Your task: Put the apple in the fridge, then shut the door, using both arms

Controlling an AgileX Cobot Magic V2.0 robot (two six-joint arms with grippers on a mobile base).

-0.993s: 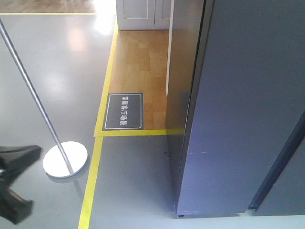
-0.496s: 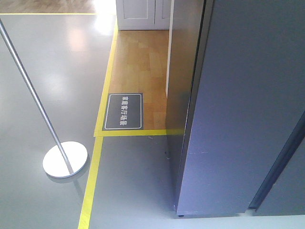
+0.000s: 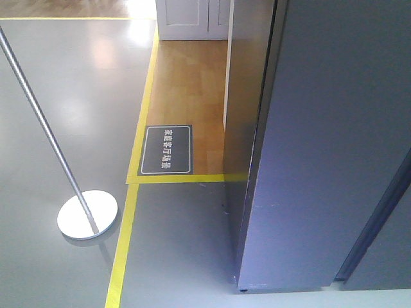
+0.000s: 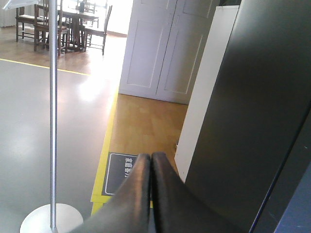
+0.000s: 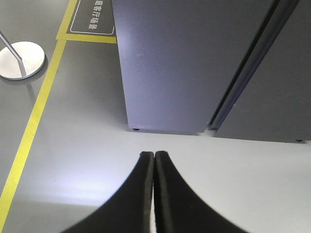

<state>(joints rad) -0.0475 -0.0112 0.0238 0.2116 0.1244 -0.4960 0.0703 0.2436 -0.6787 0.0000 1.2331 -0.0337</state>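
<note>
A: Since a second ago the black gripper shape at the lower left of the front view has gone; half a second ago it was already out of sight, and nothing else there has shifted.

B: And the tall dark grey fridge (image 3: pixel 334 141)?

A: It fills the right side of the front view, its door (image 3: pixel 308 212) shut flush, with a dark seam running down beside it. The round red apple shows in no view, so I cannot tell where it is.

B: The left gripper (image 4: pixel 151 158)?

A: Its matte-black fingers (image 4: pixel 133 194) are pressed together with nothing between them, pointing toward the fridge's side and the black floor sign with white characters (image 4: pixel 119 174).

B: The right gripper (image 5: pixel 154 155)?

A: Also pressed together and holding nothing, hovering over the grey floor (image 5: pixel 77 145) just in front of the fridge's lower edge.

B: Anything else around?

A: A silver pole on a round white base (image 3: pixel 87 214) stands left of the yellow floor tape (image 3: pixel 125 237). Wooden flooring (image 3: pixel 186 83) runs beyond the sign to white panelled doors (image 4: pixel 163 48). Dark wooden chairs and a table (image 4: pixel 60 24) sit far back.
</note>
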